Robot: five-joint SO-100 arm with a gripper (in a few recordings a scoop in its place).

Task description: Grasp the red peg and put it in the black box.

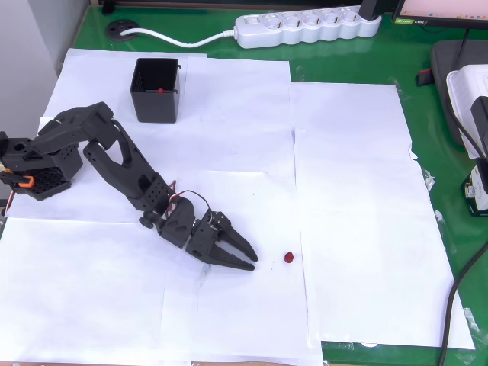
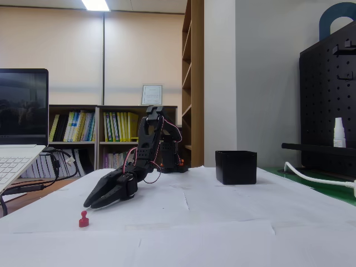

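The red peg (image 1: 289,258) stands upright on the white paper (image 1: 358,229) covering the bench, just ahead of the tool (image 1: 248,261) and apart from it, a small gap between. The tool hangs low over the paper, its fingers slightly parted and holding nothing, tips aimed toward the peg. The black box (image 1: 157,90) sits well away, beyond the arm's base in the overhead view.

The overhead view looks straight down on the paper-covered tabletop (image 1: 351,191) from well above. The fixed view sits low at the tabletop's edge, facing level across it. Both share the arm (image 1: 130,168) and black box (image 2: 236,167).
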